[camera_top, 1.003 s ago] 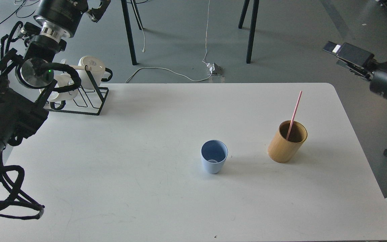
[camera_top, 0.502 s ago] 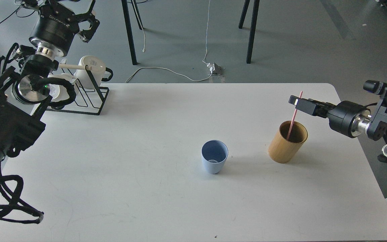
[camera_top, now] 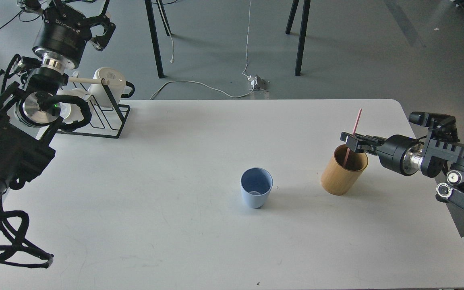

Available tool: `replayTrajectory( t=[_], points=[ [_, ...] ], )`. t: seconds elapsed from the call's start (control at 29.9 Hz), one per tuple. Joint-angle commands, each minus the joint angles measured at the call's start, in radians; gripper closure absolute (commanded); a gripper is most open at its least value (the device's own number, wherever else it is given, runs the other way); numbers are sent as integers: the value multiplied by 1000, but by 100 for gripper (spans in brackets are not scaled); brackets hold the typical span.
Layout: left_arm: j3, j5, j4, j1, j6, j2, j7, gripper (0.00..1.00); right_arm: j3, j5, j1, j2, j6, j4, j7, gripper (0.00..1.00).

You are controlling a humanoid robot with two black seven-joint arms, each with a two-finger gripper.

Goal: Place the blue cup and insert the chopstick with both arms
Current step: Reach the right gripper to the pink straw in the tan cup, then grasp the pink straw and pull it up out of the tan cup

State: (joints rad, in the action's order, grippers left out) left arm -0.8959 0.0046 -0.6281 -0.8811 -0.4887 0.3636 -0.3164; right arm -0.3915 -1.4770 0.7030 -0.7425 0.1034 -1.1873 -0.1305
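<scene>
Head view: reaching right gripper (camera_top: 349, 139) at chopstick (camera_top: 353, 132), light, stiff, slippery; gripping mid-shaft advisable; closure indiscernible. Left gripper (camera_top: 95, 24) idling spread, empty.

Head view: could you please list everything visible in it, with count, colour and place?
blue cup: one, pale blue, upright at table centre
bamboo cup: one, tan, right of the blue cup
chopstick: one, pink, standing in the bamboo cup
wire rack: one, black, far-left table corner
mugs: two visible, white, on the rack
table: one, white
left end effector: black, raised above the rack
right end effector: black, at the chopstick above the bamboo cup
</scene>
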Motion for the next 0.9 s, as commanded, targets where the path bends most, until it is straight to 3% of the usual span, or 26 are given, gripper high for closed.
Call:
replayTrajectory(
  t=[0.0,0.1,0.43,0.6,0.87],
  points=[
    [3,0,1,-3,0,-2,-4,0,23,0,13,0,-1,-3,0,91],
    [5,0,1,-3,0,-2,-4,0,23,0,15,-8,-1,-14,0,97],
    [3,2,4,-7,0,5,-6,0,19,20,102,-136,13,-104,-8,97],
    [3,0,4,-12,0,5,-4,0,10,24,219,-190,15,-195,-4,97],
    [5,2,2,-12,0,9,-4,0,16,23,455,-193,56,-209,-11,97]
  ],
)
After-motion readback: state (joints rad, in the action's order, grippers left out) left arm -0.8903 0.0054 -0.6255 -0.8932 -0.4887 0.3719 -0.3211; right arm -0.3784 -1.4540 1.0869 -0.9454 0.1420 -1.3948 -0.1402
